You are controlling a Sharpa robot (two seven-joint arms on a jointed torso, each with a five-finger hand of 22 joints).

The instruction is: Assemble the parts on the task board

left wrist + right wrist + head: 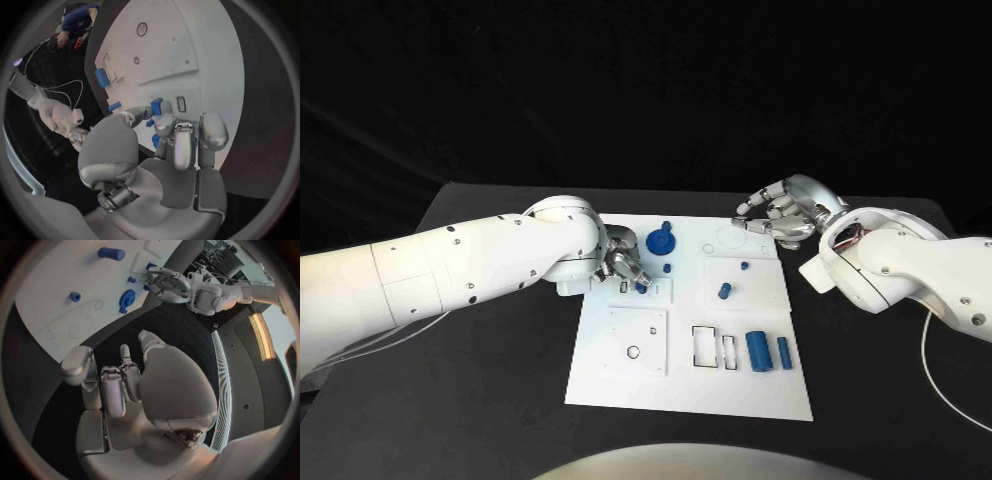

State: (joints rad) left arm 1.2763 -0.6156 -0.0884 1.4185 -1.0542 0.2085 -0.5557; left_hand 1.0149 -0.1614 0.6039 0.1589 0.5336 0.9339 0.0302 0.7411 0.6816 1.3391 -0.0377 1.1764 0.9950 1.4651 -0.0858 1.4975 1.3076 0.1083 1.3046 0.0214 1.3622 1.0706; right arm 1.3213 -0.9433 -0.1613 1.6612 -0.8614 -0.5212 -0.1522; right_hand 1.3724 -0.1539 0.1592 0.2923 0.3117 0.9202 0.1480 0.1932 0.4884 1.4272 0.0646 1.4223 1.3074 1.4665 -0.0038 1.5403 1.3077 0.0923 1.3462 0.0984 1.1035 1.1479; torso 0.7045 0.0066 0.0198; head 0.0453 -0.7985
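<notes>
Nearest on the task board: a round hole in a raised square plate on the left, two rectangular slots at the middle, and two blue cylinders lying side by side just right of the slots. Farther up, a short blue peg resting tilted on the right half, and a small blue stud beyond it.

At the board's left edge, the left hand bent down over the surface, fingers curled in above a small blue part at the fingertips, just above or touching the board; from the wrist view, hard to tell which.

Beyond that hand, a blue gear-like disc with a knob, flat near the board's far edge.

Farthest, the right hand off the board's far right corner over the black table, fingers curled inward on nothing, well apart from every blue piece.
</notes>
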